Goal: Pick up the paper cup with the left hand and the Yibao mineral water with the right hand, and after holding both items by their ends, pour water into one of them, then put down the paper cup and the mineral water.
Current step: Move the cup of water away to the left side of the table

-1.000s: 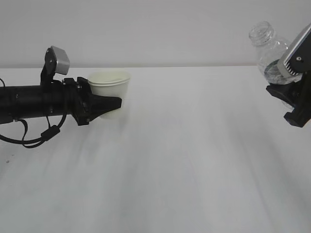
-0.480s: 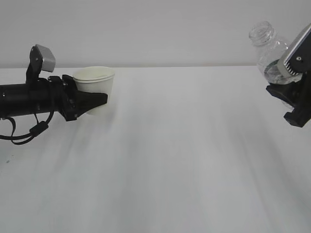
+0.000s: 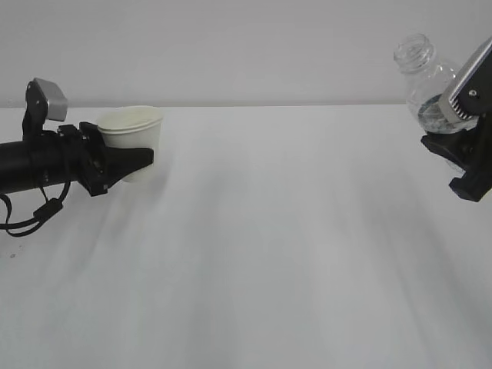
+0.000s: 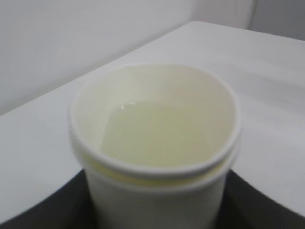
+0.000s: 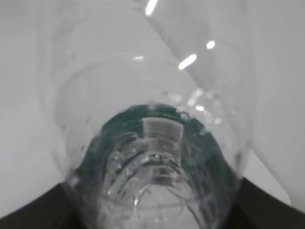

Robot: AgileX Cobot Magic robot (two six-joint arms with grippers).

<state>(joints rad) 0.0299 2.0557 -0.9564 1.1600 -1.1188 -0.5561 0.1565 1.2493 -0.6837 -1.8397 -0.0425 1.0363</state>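
The left hand [image 3: 142,158] grips the paper cup [image 3: 135,138] near the table's [image 3: 269,246] left edge; bare tabletop lies beyond its fingertips. The right hand [image 3: 453,154] clamps the Yibao mineral water [image 3: 427,84], tilted at the right edge; its green label [image 5: 162,129] is unreadable.

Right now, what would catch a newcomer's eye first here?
At far left, black fingers grip a white paper cup with liquid inside. At far right, another arm holds a clear capless bottle tilted in the air. Between them lies the bare white table.

Left tool [image 3: 137,158] reaching level, jaws clamped, right tool [image 3: 450,123] raised, gripping
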